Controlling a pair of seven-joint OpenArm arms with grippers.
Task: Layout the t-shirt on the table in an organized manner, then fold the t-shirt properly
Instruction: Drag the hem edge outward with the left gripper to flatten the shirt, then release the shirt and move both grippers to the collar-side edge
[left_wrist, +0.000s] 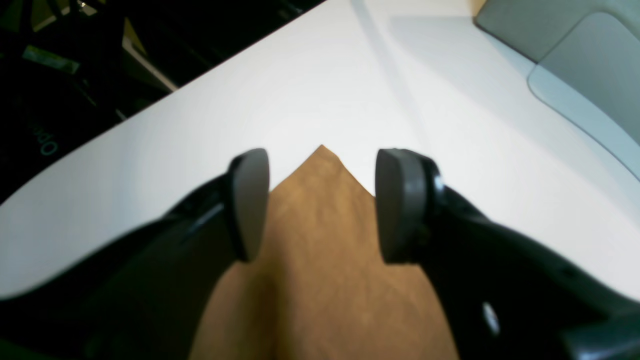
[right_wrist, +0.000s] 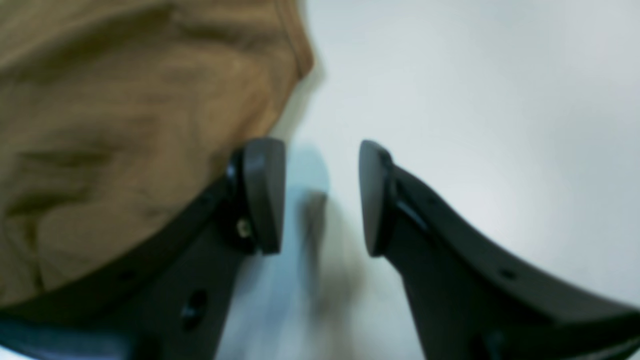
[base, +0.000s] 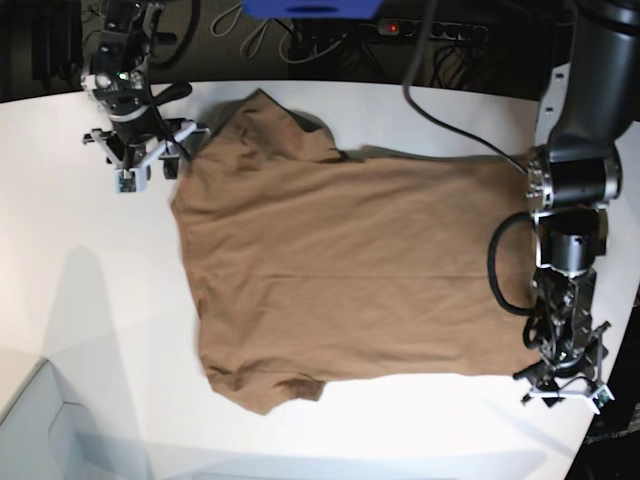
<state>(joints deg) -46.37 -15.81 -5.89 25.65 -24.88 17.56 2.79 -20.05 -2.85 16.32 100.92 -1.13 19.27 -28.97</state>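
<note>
The tan-brown t-shirt (base: 360, 270) lies spread flat on the white table (base: 90, 300), collar side toward the left and hem toward the right. My left gripper (base: 565, 393) hovers at the shirt's near right hem corner. In the left wrist view it (left_wrist: 322, 170) is open, and the pointed shirt corner (left_wrist: 320, 260) lies flat between its pads. My right gripper (base: 140, 165) is at the far left beside a sleeve. In the right wrist view it (right_wrist: 318, 150) is open over bare table (right_wrist: 475, 125), with the shirt edge (right_wrist: 125, 110) just to its left.
A pale grey bin (left_wrist: 590, 65) sits at the table's near left corner (base: 50, 430). Cables and a power strip (base: 430, 30) lie beyond the curved far edge. In the left wrist view the table edge drops to a dark floor (left_wrist: 75, 75).
</note>
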